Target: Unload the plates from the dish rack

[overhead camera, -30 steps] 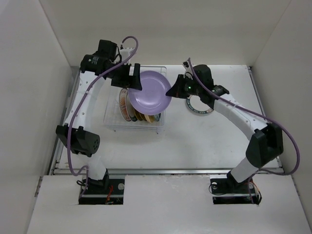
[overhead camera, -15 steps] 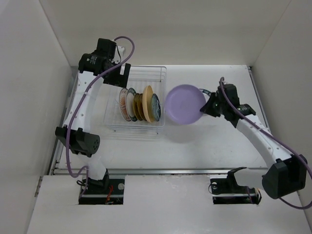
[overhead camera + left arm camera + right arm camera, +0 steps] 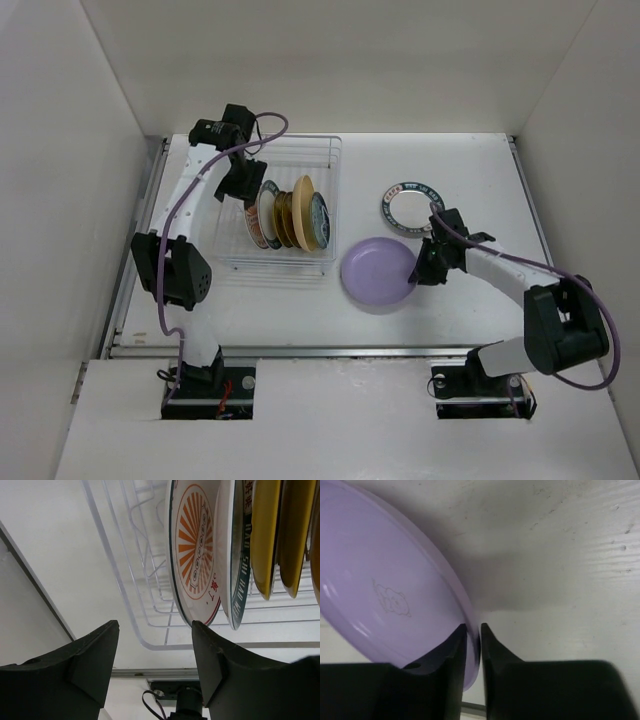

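Lavender plate [image 3: 377, 272], rim in tight right jaws per wrist view; left jaws wide, empty.

In the dish rack [image 3: 270, 643], the white-orange plate [image 3: 192, 550] carries one red Chinese character near its lower rim, too small to read surely. The teal-rimmed plate [image 3: 239, 580] beside it bears white capitals along its rim, apparently "HAO SHI HAO", and Chinese characters higher up. The lavender plate [image 3: 380, 595] shows only a faint bear outline. Rim lettering on the ringed plate [image 3: 410, 208] right of the rack is illegible.
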Robot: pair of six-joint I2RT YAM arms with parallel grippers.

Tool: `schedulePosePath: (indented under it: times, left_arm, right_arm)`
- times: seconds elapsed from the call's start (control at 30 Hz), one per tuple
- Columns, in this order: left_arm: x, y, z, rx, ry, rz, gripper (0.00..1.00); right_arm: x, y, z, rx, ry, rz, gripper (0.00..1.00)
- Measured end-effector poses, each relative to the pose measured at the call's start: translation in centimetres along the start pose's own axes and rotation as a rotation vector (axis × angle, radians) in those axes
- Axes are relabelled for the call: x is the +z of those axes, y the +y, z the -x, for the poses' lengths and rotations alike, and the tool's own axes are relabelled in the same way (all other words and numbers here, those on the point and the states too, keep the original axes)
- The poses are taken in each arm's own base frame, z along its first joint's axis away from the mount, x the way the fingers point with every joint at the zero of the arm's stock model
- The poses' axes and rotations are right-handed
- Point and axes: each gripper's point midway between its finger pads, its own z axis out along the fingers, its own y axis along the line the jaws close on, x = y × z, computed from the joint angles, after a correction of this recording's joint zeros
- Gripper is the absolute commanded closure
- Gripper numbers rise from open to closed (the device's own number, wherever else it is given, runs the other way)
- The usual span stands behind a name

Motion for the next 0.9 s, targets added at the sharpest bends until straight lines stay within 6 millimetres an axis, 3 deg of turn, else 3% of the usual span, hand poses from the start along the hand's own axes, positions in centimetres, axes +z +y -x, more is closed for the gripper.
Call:
schedulePosePath:
  times: [0.13,0.17,0.27,0.4,0.47,0.57,0.73,0.77,0.83,0.9]
  left_arm:
    - [0.7,-0.1,-0.3,0.003,0.024,-0.001,0.41]
    - [0.8,-0.1,-0.4,0.003,0.027,-0.001,0.41]
    - [1.1,-0.2,-0.5,0.005,0.036,-0.002,0.40]
    - [1.3,-0.4,-0.5,0.006,0.042,-0.010,0.42]
    - [1.7,-0.6,-0.5,0.006,0.048,-0.018,0.53]
    - [3.0,-1.1,-0.5,0.010,0.080,-0.039,0.59]
    - [5.9,-1.9,-0.7,0.019,0.154,-0.063,0.78]
    - [6.3,-2.0,-0.8,0.017,0.165,-0.066,0.87]
    - [6.0,-2.6,-0.3,-0.020,0.150,-0.097,1.00]
    - [5.5,-2.4,0.0,-0.048,0.140,-0.076,1.00]
  right_arm:
    - [1.7,-0.6,-0.7,0.006,0.048,-0.027,0.57]
    - [1.8,-0.4,-0.8,0.011,0.056,-0.017,0.46]
    - [1.6,0.2,-0.4,0.011,0.044,0.006,0.29]
    - [1.2,0.1,-0.1,0.008,0.025,-0.001,0.27]
    - [1.0,-0.2,0.0,0.008,0.019,-0.017,0.27]
    - [0.1,-0.2,0.5,0.000,-0.001,-0.035,0.27]
    - [-2.1,1.2,3.3,-0.028,-0.078,-0.031,0.27]
    - [-2.6,1.5,3.8,-0.033,-0.094,-0.029,0.27]
    - [-3.4,2.1,4.7,-0.041,-0.124,-0.019,0.27]
    - [-4.3,2.4,5.2,-0.047,-0.148,-0.010,0.27]
